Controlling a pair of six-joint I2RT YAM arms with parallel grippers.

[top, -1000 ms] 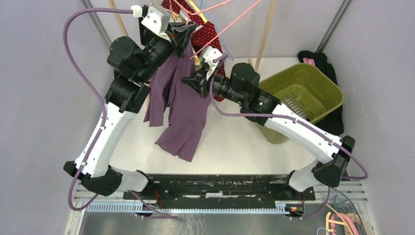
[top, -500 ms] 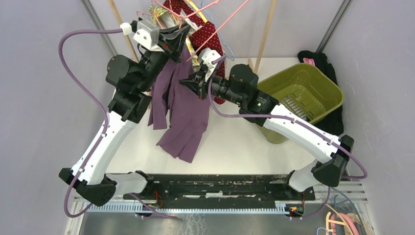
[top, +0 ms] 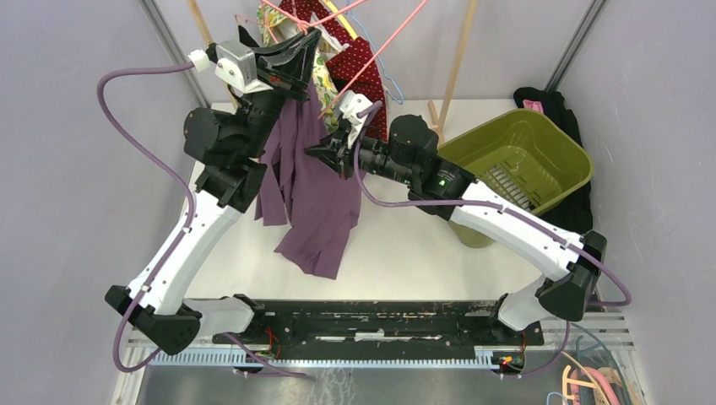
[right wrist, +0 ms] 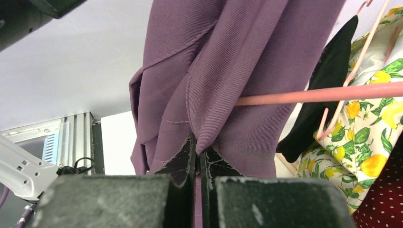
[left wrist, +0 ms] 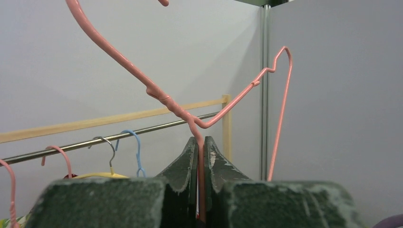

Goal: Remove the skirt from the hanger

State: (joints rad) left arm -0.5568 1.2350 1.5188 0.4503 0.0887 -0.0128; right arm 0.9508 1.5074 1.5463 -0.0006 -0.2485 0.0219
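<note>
- My right gripper (right wrist: 197, 145) has its fingers pressed together on a fold of the skirt (right wrist: 237, 61). The pinch sits just below the spot where the pink wire of the hanger (right wrist: 313, 93) comes out of the cloth.
- The fabric is a purple twill. It looks soft and limp, light for its size, and not slippery. I expect it to follow a pull without resistance, though a thin fold could creep out of a shallow pinch.
- Gathering a doubled fold or a seam near the top edge is, I think, the better hold. A low grip would only stretch the cloth against the wire.
- My left gripper (left wrist: 200, 142) is clamped on the hanger, with the wire running straight down between the two fingers. The wire is thin, stiff and smooth, so I reckon it may twist in the pinch if the cloth drags on one side.
- From above, the skirt hangs in long folds from beside my left gripper down between both arms, over the table (top: 405, 245). I cannot tell whether its lower edge touches the surface.
- Just beyond the skirt hang a lemon-print garment (right wrist: 366, 142) and a red dotted garment (top: 359, 63), close enough to snag.
- Behind those is the rail (left wrist: 62, 150), carrying more hangers.
- Off to my right, well apart, stands the green basket (top: 490, 131).
</note>
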